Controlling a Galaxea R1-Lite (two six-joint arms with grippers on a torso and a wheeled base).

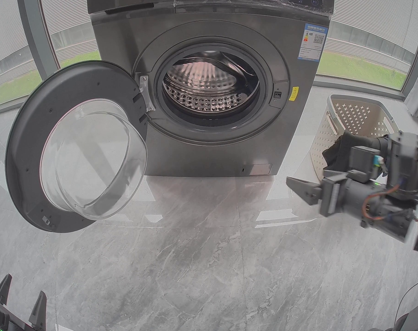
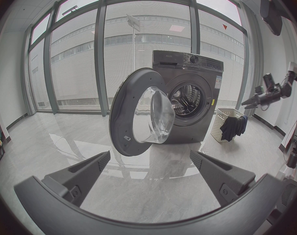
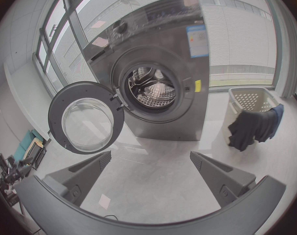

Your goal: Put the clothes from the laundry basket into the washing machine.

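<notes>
Dark clothes (image 3: pixel 253 128) hang over the near rim of the laundry basket (image 1: pixel 356 116), which stands right of the washing machine (image 1: pixel 209 157). A blue piece seems to lie among them. The machine's door (image 1: pixel 75 148) is swung open to the left. The left gripper (image 2: pixel 150 155) and right gripper (image 3: pixel 150 157) both have their fingers (image 2: pixel 86 170) spread wide, holding nothing.

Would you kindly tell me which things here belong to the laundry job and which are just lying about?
Belongs to the job: washing machine; its open door; laundry basket; dark clothes draped over the basket's rim; blue garment next to them.

Just lying about: teal furniture by the wall; dark equipment near it.
</notes>
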